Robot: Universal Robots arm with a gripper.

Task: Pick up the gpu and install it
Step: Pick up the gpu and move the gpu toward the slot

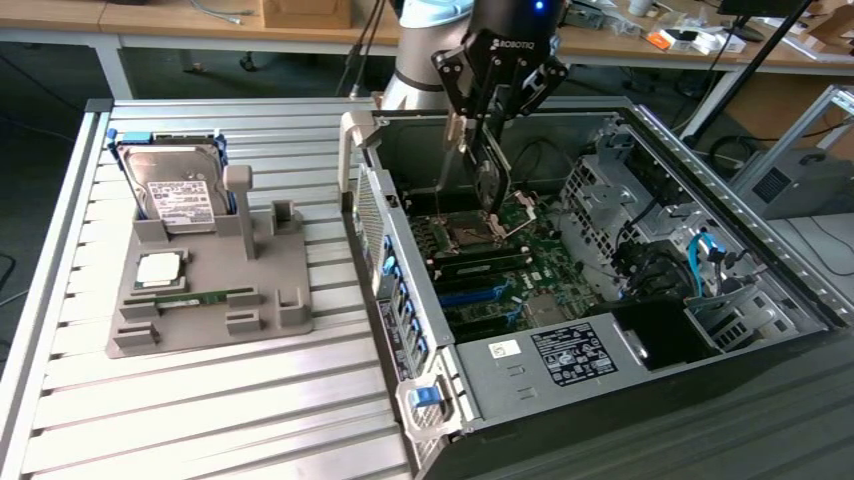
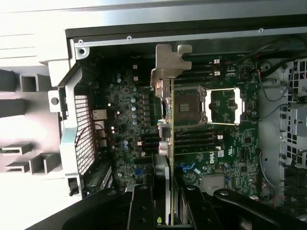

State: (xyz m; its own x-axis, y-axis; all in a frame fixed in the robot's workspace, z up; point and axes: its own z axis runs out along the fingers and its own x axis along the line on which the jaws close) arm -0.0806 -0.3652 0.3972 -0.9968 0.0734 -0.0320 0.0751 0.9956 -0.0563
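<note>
My gripper (image 1: 485,122) hangs over the open computer case (image 1: 414,330), shut on the gpu (image 1: 489,178). The card is a thin dark board that hangs on edge below the fingers, above the motherboard (image 1: 501,285) and clear of it. In the wrist view the gpu (image 2: 169,125) runs edge-on away from my gripper (image 2: 168,203). Its silver bracket (image 2: 171,63) lies at the far end, near the case's rear wall. The black fingers (image 2: 142,207) clamp the card from both sides.
On the slatted table, at the exterior view's left, stands a grey fixture (image 1: 214,290) with a silver hard drive (image 1: 180,195), a square processor chip (image 1: 159,266) and a green RAM stick (image 1: 200,298). Inside the case are the processor socket (image 2: 189,106), drive cages (image 1: 607,185) and cables.
</note>
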